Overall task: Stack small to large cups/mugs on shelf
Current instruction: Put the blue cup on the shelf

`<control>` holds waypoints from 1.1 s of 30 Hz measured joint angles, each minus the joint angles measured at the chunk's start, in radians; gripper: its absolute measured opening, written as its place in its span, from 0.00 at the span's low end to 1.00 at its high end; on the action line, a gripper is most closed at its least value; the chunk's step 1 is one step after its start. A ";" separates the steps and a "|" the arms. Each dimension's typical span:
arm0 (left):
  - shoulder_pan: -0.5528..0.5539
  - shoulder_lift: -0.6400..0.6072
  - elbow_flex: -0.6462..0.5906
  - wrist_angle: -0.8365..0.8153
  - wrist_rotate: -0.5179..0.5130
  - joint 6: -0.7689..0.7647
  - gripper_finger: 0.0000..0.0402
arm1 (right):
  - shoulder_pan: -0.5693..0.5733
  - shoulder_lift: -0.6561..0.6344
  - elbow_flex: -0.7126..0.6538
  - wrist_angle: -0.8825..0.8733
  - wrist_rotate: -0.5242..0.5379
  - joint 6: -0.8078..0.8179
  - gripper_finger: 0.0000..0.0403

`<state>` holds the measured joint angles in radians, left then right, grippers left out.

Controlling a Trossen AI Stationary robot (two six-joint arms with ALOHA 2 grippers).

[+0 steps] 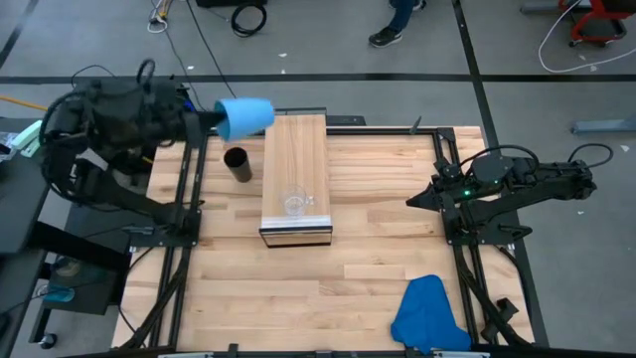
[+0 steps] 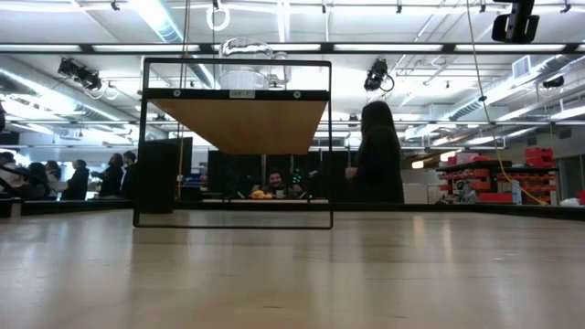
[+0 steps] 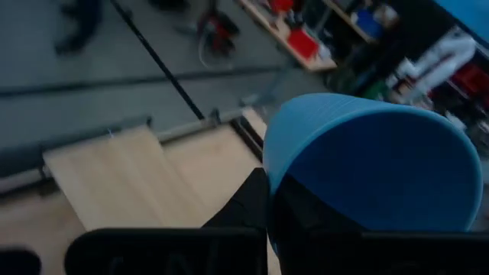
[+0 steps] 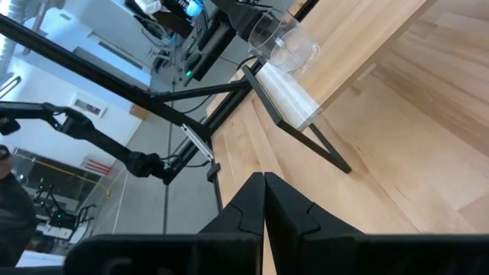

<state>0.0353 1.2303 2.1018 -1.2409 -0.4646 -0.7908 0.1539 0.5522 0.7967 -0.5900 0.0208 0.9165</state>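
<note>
Left gripper (image 1: 214, 120), clamped on the blue cup (image 1: 245, 115), holds it above the shelf's (image 1: 298, 149) far corner for placing; right gripper (image 1: 412, 202), fingers together, idles right of the shelf.

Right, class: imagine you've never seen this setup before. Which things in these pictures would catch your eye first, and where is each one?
The bright-blue plastic cup stands out first, held on its side in the left end effector above the shelf's far end. Next comes the small clear glass mug near the shelf's front edge, with the black cylindrical cup standing on the table beside the shelf. The blue cloth lies at the table's near right corner.
</note>
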 joint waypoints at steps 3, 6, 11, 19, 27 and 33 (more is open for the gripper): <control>0.081 0.037 0.026 0.030 0.022 0.050 0.03 | 0.000 0.000 0.000 0.000 0.000 0.000 0.04; 0.162 0.090 0.062 0.016 0.085 0.078 0.03 | 0.000 0.000 0.000 0.000 -0.001 -0.001 0.04; 0.296 0.191 0.117 -0.119 0.222 0.081 0.03 | 0.000 0.000 0.000 0.000 -0.008 0.000 0.04; 0.408 0.375 0.182 -0.269 0.395 0.104 0.03 | 0.000 0.000 0.000 0.000 -0.034 -0.001 0.04; 0.407 0.533 0.228 -0.328 0.449 0.129 0.03 | 0.000 0.000 0.000 -0.001 -0.057 -0.019 0.04; 0.389 0.578 0.228 -0.330 0.448 0.129 0.03 | 0.000 0.000 0.000 -0.002 -0.058 -0.029 0.04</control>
<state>0.4244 1.8087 2.3302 -1.5707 -0.0165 -0.6619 0.1535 0.5518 0.7967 -0.5915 -0.0376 0.8871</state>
